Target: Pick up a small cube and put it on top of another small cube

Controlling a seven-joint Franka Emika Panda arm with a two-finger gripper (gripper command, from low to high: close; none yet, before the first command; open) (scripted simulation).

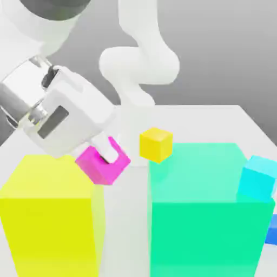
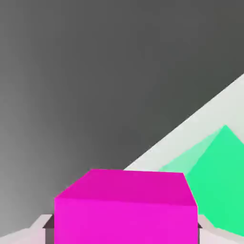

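The gripper (image 1: 105,157) is clamped on the small magenta-pink cube (image 1: 103,165), its white fingers (image 1: 110,154) pressed against the cube's sides, and the cube hangs tilted in the air rather than resting on anything. In the exterior view the held cube sits in the gap between the big yellow cube (image 1: 48,216) at the exterior view's left and the big green cube (image 1: 208,211) at the exterior view's right, roughly level with their top faces and just beside the yellow one's upper far corner. The white arm (image 1: 138,65) reaches in from the far side, and its boxy hand (image 1: 59,116) leans down from the upper left toward the cube. A small yellow cube (image 1: 156,144) stands on the top face near the far left corner of the big green cube, close to the held cube but apart from it. A small cyan cube (image 1: 258,177) is at the right edge of the green cube's top; whether it rests there or lies behind cannot be told. A blue object (image 1: 272,230) peeks in at the exterior view's right edge, lower down. In the hand view the magenta-pink cube (image 2: 125,209) sits squarely between the two finger pads (image 2: 40,228), with the green cube (image 2: 217,176) and a strip of table (image 2: 209,114) beyond it.
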